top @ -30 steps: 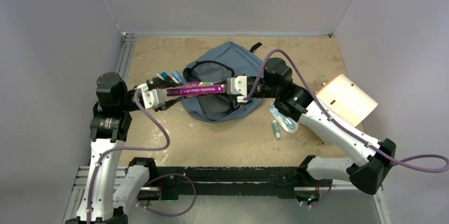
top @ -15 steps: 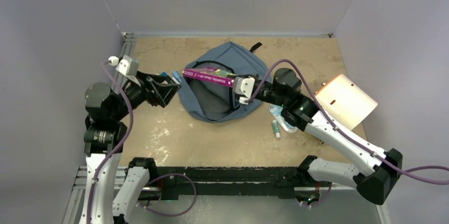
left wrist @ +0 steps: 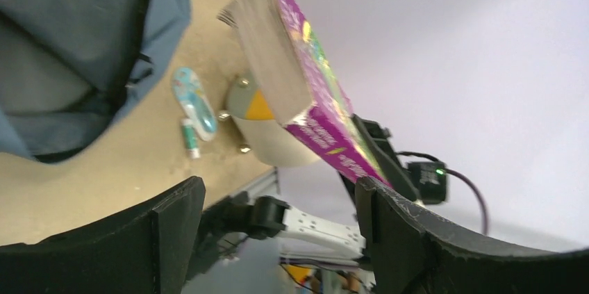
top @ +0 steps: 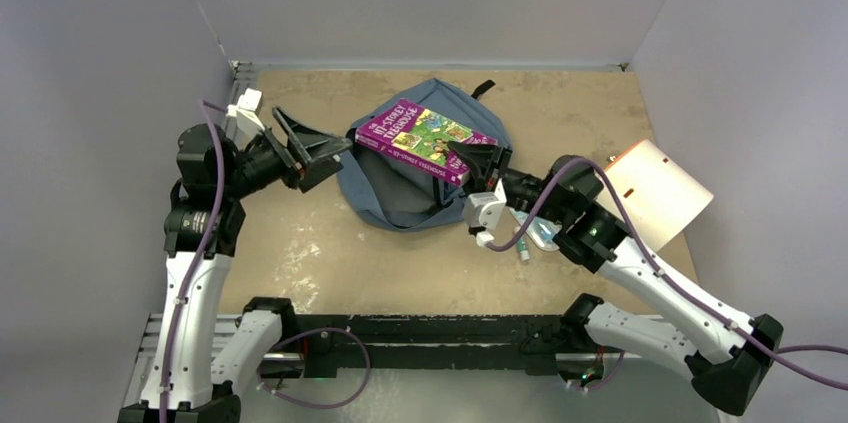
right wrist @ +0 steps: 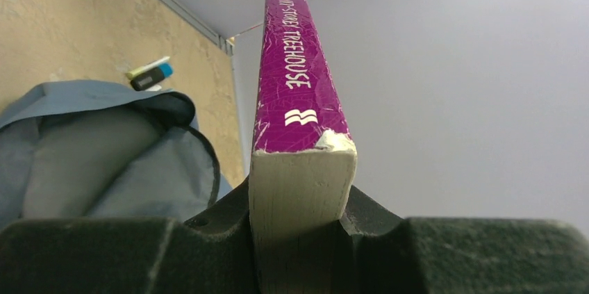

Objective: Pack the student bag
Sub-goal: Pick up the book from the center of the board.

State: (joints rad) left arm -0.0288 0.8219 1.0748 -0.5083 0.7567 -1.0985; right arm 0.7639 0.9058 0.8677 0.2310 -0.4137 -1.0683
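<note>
The student bag [top: 405, 199] lies seemingly unzipped on the table. Right gripper [top: 479, 160] pinches a purple book [top: 420, 135] above it; left gripper [top: 318, 151] spread wide, empty.

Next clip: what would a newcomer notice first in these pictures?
The bright purple book, clamped at one end by the right gripper, is raised over the open student bag at mid-table. Left of the bag, the left gripper stands wide open and empty.

The left gripper [top: 325, 153] has released the purple book [top: 420, 135] and opened wide; the right gripper [top: 480, 161] alone now holds it, tipped cover-up over the bag [top: 400, 198].
</note>
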